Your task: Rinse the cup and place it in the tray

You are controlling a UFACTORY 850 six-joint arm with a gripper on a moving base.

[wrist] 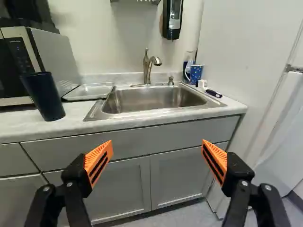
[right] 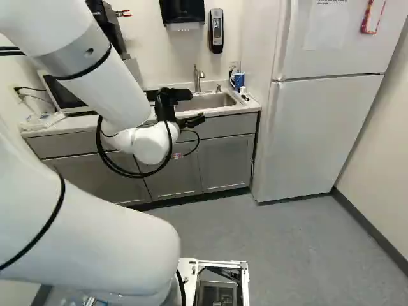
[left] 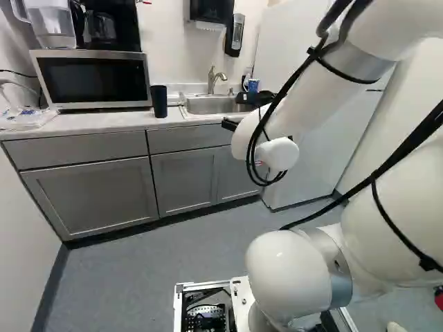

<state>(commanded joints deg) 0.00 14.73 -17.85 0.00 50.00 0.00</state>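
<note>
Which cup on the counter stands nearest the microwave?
The tall, plain dark cup, right beside the microwave; the blue, light-spotted cup stands beyond the sink.

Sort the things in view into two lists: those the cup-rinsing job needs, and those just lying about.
For the job:
- dark cup, likely the one meant
- faucet
- sink
- shallow tray beside it
- open hand

Just about:
- microwave
- blue patterned cup, probably
- wall dispensers
- fridge
</note>
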